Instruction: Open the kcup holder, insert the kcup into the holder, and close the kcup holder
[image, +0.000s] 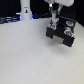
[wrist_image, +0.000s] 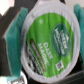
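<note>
Green-topped kcup (wrist_image: 46, 41), lid reading "Dark Magic", is pinched by the end effector (wrist_image: 45, 42).

One kcup holder (image: 60, 36), black, toward the counter's far edge. One gripper (image: 53, 22) above it. One kcup (wrist_image: 47, 37) with a green top, filling the wrist view. Two teal finger pads (wrist_image: 14, 35), one on each side of that pod. Two or so small white-topped pods (image: 67, 31) at the holder, too blurred for a firm count. One white upright object (image: 24, 10) at the counter's far edge.
</note>
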